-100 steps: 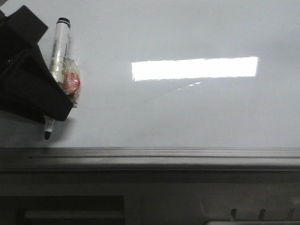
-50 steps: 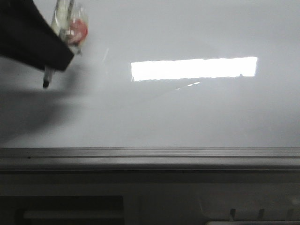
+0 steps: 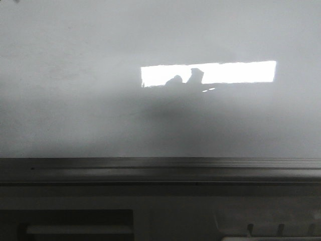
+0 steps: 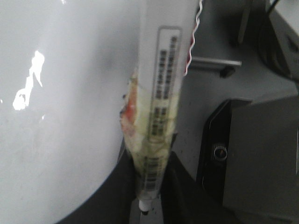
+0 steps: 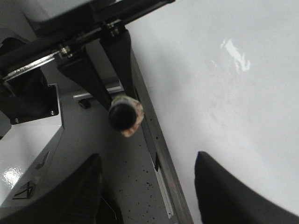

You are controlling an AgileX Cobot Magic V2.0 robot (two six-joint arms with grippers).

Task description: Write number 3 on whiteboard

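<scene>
**rigwatcher:** Where are you at with the 3?

**me:** Nowhere on ink, honestly. In the front view the whiteboard (image 3: 90, 60) is blank: no 3 anywhere, just the bright light strip (image 3: 208, 74) with a couple of dark shapes reflected in it and a big soft shadow. Neither arm shows in that view. So I'd call this the carry step, marker in hand but not yet brought to the board.

**rigwatcher:** Which arm has the marker?

**me:** Left. On the left wrist cam the marker (image 4: 161, 121) runs lengthways through the left gripper (image 4: 148, 186), barcode label facing the lens, some yellowish tape with a red bit wrapped round the lower body. The fingers are closed snug on the barrel. The one end showing past them looks small and whitish; can't tell from this if it's the nib. Board edge curves past on one side, and the marker isn't touching it.

**rigwatcher:** And the right?

**me:** The right gripper (image 5: 147, 186) is spread wide, holding nothing. Between its fingers I see the board's rail (image 5: 161, 158) and grey base. It's also looking end-on at a dark round marker end with that same tape, held in a black arm.

**rigwatcher:** Next?

**me:** My guess: bring the left arm over open board, tip down square, touch lightly, then start the top curve. Glossy surface, so too much tilt and the nib could skid.
</scene>
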